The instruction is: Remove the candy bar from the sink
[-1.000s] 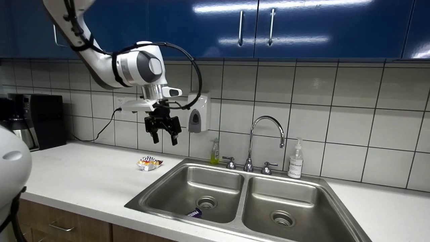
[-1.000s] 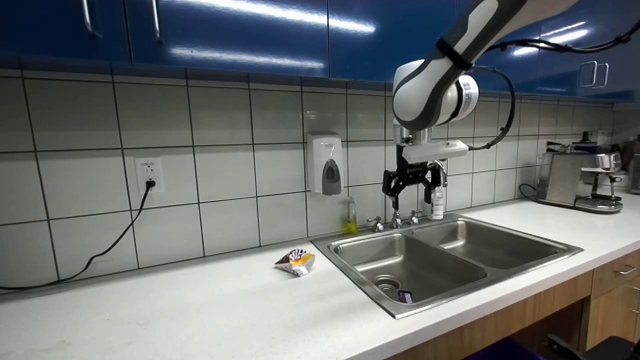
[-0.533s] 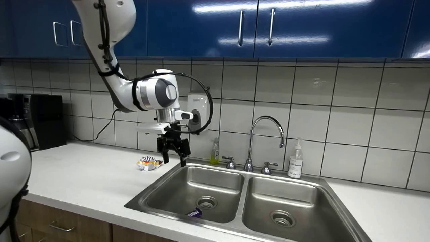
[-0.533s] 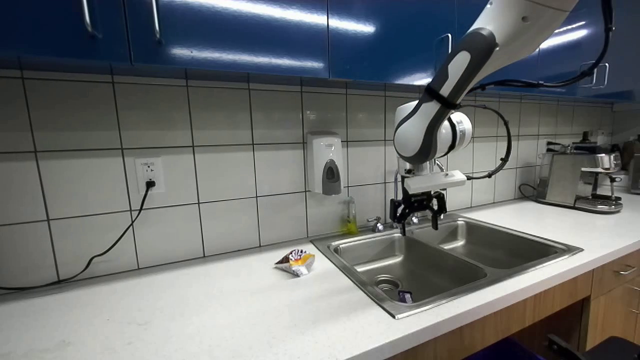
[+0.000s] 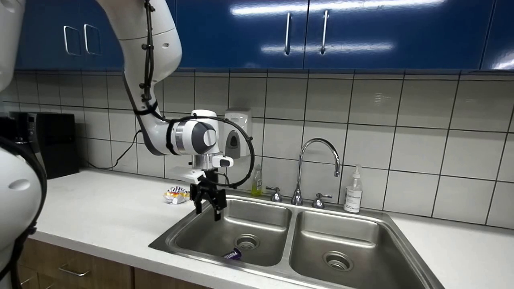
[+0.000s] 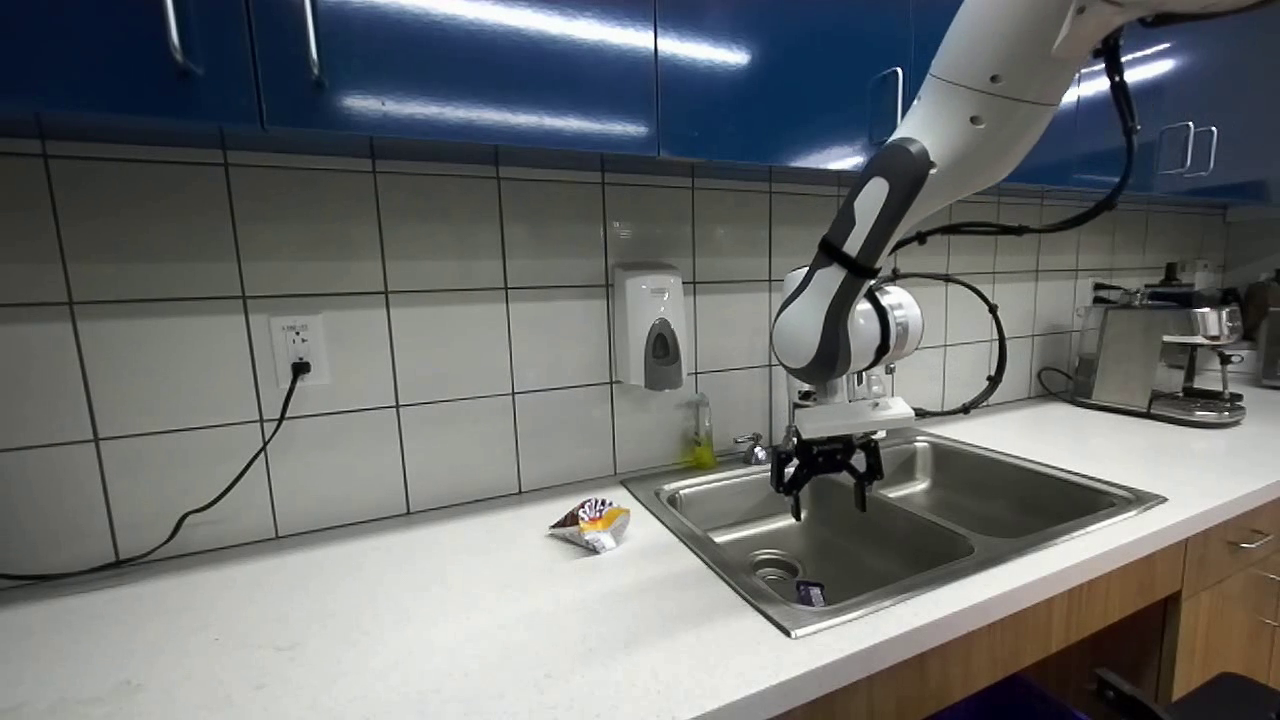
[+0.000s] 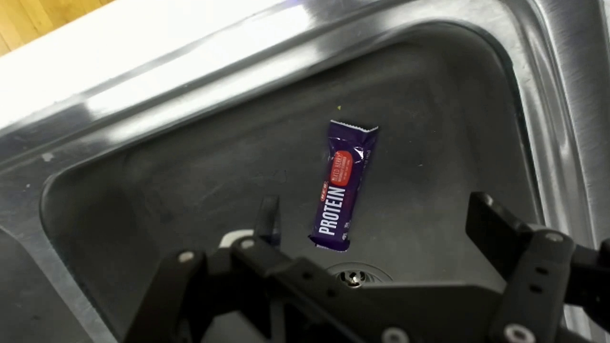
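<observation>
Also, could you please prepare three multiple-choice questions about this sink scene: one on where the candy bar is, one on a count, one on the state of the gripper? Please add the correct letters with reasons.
1. Where is the candy bar?
A) on the counter
B) inside the sink
C) on the sink's rim

2. How many drains does the sink have?
A) one
B) three
C) two

3. In which state is the gripper?
A) open, holding nothing
B) shut on the candy bar
C) shut on nothing

1: B, as the wrist view shows it lying there, near a drain.
2: C, as an exterior view shows both, side by side.
3: A, as its fingers stand apart and the candy bar lies below, untouched.
</observation>
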### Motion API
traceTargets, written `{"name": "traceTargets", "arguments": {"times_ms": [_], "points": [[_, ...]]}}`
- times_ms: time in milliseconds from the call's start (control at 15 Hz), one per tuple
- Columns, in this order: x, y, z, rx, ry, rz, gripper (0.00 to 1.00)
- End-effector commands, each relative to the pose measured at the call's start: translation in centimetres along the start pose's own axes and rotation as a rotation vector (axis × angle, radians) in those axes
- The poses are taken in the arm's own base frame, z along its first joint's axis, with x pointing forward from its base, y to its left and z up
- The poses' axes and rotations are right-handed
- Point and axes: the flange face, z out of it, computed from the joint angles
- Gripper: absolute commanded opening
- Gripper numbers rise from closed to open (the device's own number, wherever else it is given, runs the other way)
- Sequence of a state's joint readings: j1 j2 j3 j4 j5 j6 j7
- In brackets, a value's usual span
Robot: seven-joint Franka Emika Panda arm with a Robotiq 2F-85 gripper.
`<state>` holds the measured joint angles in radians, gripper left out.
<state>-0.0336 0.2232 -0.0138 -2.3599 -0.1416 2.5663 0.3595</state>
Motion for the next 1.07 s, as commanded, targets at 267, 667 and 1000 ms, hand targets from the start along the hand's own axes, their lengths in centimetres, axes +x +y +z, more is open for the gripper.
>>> {"name": "traceTargets", "arguments": {"times_ms": [267,667,1000], "points": [[3.0,-0.9,4.8,0.013,0.017,0.06,1.0],[4.6,-1.0,8.3,-0.008,0.037,0.07,1.0],[5.2,-1.0,11.5,-0.032,0.032,0.077,1.0]]}}
